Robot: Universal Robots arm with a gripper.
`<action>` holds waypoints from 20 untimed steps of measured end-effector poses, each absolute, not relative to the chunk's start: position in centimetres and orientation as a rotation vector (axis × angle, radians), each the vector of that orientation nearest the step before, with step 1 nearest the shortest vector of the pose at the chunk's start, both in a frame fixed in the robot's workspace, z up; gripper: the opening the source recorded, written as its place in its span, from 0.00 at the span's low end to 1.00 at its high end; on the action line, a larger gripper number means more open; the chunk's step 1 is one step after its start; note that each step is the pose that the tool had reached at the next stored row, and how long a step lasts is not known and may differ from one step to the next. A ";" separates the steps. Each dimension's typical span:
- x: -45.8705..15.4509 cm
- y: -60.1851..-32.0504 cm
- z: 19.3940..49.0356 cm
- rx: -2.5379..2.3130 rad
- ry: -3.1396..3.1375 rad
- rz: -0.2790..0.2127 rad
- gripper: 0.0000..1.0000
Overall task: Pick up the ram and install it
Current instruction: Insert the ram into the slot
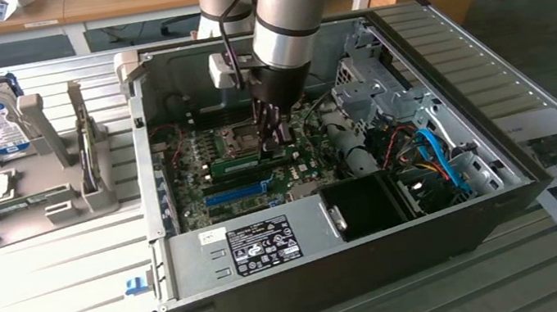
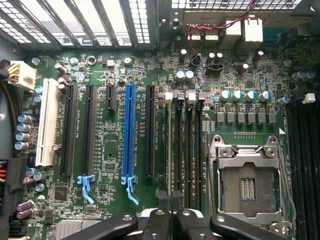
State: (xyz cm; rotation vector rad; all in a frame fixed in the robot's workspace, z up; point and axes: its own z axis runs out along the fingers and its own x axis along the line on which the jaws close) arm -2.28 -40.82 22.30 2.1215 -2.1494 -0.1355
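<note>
Down inside case [image 1: 328, 268], ram [image 1: 237, 162] pinched between fingers [image 1: 275, 130].

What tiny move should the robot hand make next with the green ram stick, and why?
Probably a gentle press straight down. The gripper is shut on the ram, which stands on edge low over the motherboard, by the black memory slots. I cannot tell whether it has seated, so a small downward push seems sensible.

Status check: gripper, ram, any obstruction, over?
Gripper shut on the ram. Ram low over the memory slots, seating unclear. Cables lie apart, on the exterior view's right.
</note>
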 end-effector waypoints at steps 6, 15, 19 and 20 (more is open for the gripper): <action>-2.3 -40.8 22.3 2.122 -2.149 -0.136 0.11; -2.3 -40.8 22.3 2.122 -2.149 -0.136 0.18; -2.3 -40.8 22.3 2.122 -2.149 -0.136 0.18; -2.3 -40.8 22.3 2.122 -2.149 -0.136 0.18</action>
